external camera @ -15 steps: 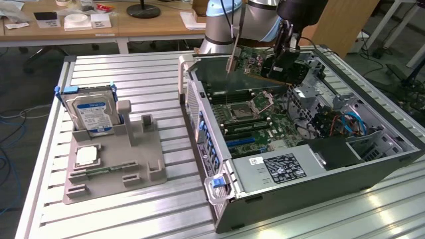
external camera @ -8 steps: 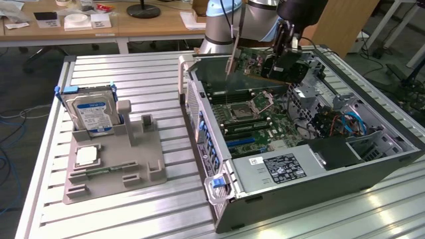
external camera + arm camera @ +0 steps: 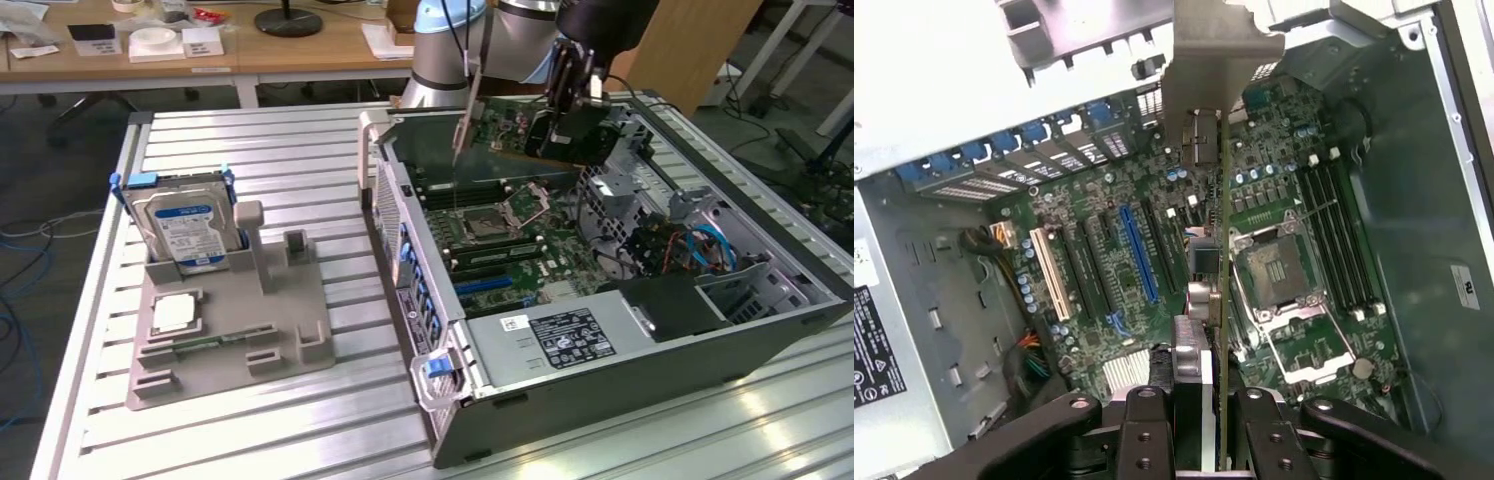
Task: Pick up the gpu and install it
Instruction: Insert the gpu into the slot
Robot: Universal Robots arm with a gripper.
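While the gripper (image 3: 574,130) held the gpu (image 3: 505,118) clamped between its fingers, the card hung above the open case (image 3: 627,390), clear of the motherboard (image 3: 1284,180) and not yet in any slot. Doing this step well would, I judged, mean keeping the card's long edge parallel to the blue slot (image 3: 1139,255), which lay off to one side of the card in the wrist view. It would also mean lining the bracket (image 3: 1219,55) up with the case's rear openings so that both seat together; a tilt along the card's length would likely jam one end. Whether the grip sat square on the card was hard to judge, perhaps slightly off centre. The arm reached in from behind the case in the exterior view, wrist pointing down, with the card roughly upright and edge-on beneath it.
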